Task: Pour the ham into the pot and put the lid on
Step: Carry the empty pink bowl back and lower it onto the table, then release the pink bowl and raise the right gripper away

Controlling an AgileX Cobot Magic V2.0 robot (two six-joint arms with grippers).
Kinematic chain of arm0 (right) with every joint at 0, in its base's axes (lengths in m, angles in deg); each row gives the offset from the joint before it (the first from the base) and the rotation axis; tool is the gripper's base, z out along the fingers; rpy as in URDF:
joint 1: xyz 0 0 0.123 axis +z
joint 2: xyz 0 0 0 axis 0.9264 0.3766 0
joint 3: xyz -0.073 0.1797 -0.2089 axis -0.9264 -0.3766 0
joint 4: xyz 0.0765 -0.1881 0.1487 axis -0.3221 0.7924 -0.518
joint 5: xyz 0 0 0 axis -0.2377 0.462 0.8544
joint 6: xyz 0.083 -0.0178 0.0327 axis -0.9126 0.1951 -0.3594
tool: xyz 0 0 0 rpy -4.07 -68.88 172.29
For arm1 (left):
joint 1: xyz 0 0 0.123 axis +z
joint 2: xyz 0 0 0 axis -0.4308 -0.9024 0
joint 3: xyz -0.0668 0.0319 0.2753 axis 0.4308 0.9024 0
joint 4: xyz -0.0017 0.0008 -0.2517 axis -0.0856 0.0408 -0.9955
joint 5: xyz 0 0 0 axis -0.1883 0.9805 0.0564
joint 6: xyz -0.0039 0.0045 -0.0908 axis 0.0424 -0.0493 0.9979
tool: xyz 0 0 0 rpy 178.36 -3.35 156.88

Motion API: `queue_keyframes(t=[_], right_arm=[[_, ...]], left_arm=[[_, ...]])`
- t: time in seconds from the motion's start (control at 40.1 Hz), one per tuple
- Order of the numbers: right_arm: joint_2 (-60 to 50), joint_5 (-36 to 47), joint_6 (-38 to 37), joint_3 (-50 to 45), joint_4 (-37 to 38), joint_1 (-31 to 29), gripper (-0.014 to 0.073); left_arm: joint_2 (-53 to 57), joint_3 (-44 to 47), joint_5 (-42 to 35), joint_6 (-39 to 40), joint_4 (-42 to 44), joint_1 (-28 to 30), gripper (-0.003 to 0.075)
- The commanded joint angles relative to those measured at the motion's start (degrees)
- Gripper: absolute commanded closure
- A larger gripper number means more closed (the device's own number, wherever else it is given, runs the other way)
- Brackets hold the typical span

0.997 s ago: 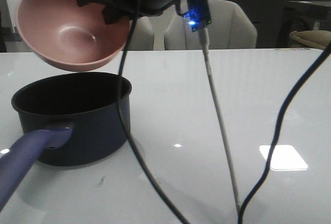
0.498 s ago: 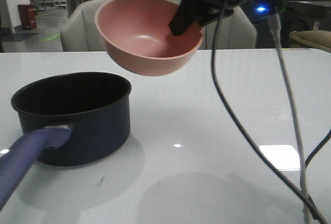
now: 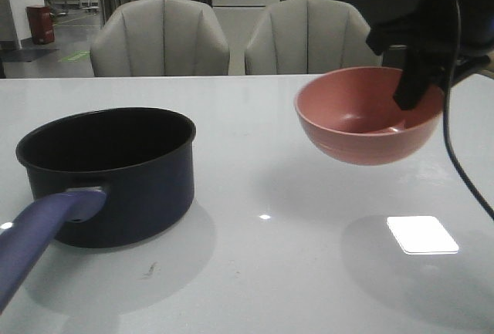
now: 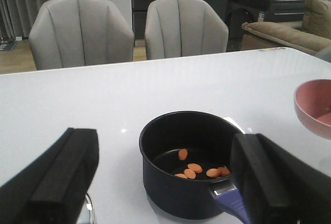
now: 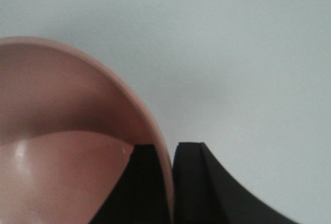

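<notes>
The right tool (image 3: pixel 414 91) pinches the rim of a pink bowl (image 3: pixel 369 126), one finger inside the wall and one outside, as the right wrist view shows with the rim (image 5: pixel 155 146) running between the two black fingers. In the front view the bowl hangs in the air above the white worktop (image 3: pixel 309 257), on the right side, roughly upright with its opening tipped slightly toward the camera; its inside looks bare, and its shadow falls on the worktop below. The left tool (image 4: pixel 165 182) stands wide apart, its two black fingers (image 4: pixel 57 182) framing the pot (image 4: pixel 189 162) from above without touching it and holding nothing. The pot, dark navy with a black interior, sits on the worktop at the left side in the front view, well apart from the bowl, with its purple-blue handle (image 3: pixel 38 234) pointing toward the robot. In the left wrist view the ham (image 4: pixel 199 170) lies as several small orange slices on the pot's bottom, gathered toward the handle side. A small curved metal edge shows just beside the left finger in that view, too little to tell what it is. Two grey chairs (image 3: pixel 158 37) stand behind the worktop's far edge.
</notes>
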Motion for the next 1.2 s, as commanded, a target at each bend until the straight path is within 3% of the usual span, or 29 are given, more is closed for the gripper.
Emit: queue_keyframes(t=[0.0,0.548,0.673,0.922,1.171], right_arm=[[-0.3,1.1,-1.2,1.2,0.8,-2.1,0.0456],[6.8,2.8,-1.2,1.2,-5.5,-4.4,0.0451],[6.9,2.8,-1.2,1.2,-5.4,-4.4,0.0391],[6.8,3.5,-0.5,1.3,-3.8,-4.4,0.0191],[0.0,3.8,0.0,1.3,3.0,-4.4,0.0180]], left_arm=[[-0.5,-1.6,-4.4,0.3,-0.7,-0.4,0.0158],[-0.5,-1.6,-4.4,0.3,-0.7,-0.4,0.0158],[-0.5,-1.6,-4.4,0.3,-0.7,-0.4,0.0158],[-0.5,-1.6,-4.4,0.3,-0.7,-0.4,0.0158],[-0.5,-1.6,-4.4,0.3,-0.7,-0.4,0.0158]])
